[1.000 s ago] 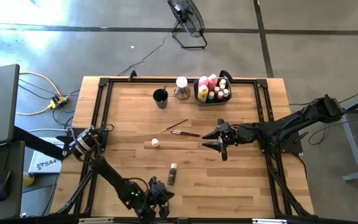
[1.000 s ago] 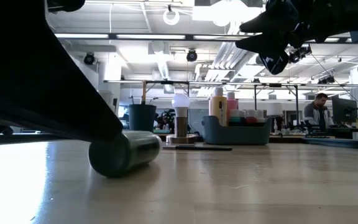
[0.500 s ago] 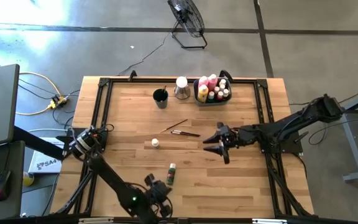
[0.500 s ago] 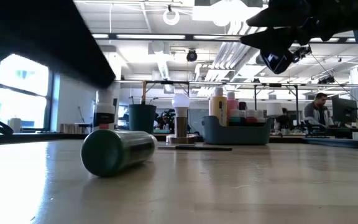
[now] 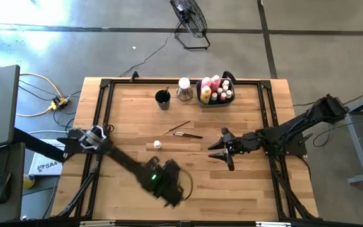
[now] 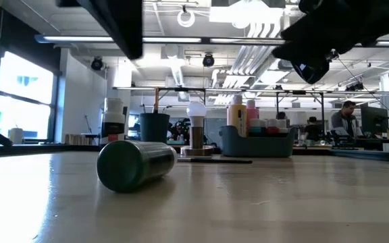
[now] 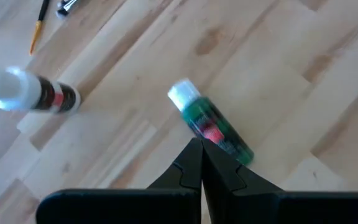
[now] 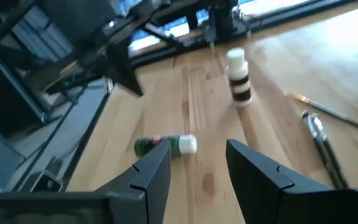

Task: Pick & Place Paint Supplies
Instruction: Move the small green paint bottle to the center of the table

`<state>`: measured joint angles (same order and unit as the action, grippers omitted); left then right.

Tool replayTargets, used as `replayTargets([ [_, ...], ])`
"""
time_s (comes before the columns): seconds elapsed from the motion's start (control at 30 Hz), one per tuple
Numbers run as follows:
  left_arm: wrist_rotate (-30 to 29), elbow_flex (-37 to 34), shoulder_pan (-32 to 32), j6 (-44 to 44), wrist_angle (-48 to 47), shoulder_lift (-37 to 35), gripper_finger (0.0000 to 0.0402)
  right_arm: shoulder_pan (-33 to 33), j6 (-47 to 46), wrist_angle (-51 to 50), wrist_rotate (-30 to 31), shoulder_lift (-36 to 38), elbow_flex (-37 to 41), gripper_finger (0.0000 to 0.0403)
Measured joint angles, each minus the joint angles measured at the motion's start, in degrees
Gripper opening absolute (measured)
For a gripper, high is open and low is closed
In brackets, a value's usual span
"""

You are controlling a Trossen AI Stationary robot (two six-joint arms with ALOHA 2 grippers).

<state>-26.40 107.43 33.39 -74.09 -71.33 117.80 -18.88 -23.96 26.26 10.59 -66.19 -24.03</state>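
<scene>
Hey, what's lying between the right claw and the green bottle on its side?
Only bare wood, as the right wrist view shows: the open right claw faces the green bottle, with nothing in between.

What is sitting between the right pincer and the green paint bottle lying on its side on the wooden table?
Nothing visible. The right pincer, fingers apart, faces the white-capped green paint bottle across bare wooden table. The small white-capped pot and the thin brushes lie off to one side.
</scene>
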Motion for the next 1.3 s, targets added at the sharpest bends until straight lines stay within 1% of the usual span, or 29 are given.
replayTargets([
  [0.17,6.9,0.7,-6.7,6.3,-0.2,0.0,0.0,-2.9,-0.3,-4.1,0.0,0.0,0.0,0.0148],
  [0.37,14.4,0.7,-12.2,13.5,-0.8,0.0,0.0,-6.7,-0.5,-7.8,0.1,0.0,0.0,0.0148],
  [0.47,16.1,0.7,-14.8,14.1,-0.8,0.0,0.0,-8.8,-0.4,-8.2,2.5,0.0,0.0,0.0148],
  [0.53,18.3,0.7,-16.2,16.0,-0.8,0.0,0.0,-10.1,-0.4,-8.7,4.3,0.0,0.0,0.0148],
  [0.7,17.7,0.7,-18.0,19.4,-0.8,0.0,0.0,-12.5,-0.3,-10.7,6.1,0.0,0.0,0.0148],
  [0.77,19.3,0.7,-18.7,20.2,-0.9,0.0,0.0,-13.2,-0.2,-12.3,7.7,0.0,0.0,0.0148],
  [0.87,21.0,0.7,-19.3,19.1,-1.1,0.0,0.0,-14.0,-0.2,-15.6,9.2,0.0,0.0,0.0148],
  [0.97,21.2,0.7,-19.3,16.8,-0.9,0.0,0.0,-14.4,-0.2,-16.6,10.3,0.0,0.0,0.0148],
  [1.07,21.2,0.7,-19.4,16.2,0.0,0.0,0.0,-14.5,0.1,-16.6,10.2,0.0,0.0,0.0148],
  [1.17,21.4,0.6,-19.5,15.4,0.7,0.0,0.0,-14.5,-0.4,-16.6,8.9,0.0,0.0,0.0148],
  [1.3,22.7,0.6,-19.5,15.8,3.3,0.0,0.0,-14.5,-4.4,-16.5,7.1,0.0,0.0,0.0148],
])
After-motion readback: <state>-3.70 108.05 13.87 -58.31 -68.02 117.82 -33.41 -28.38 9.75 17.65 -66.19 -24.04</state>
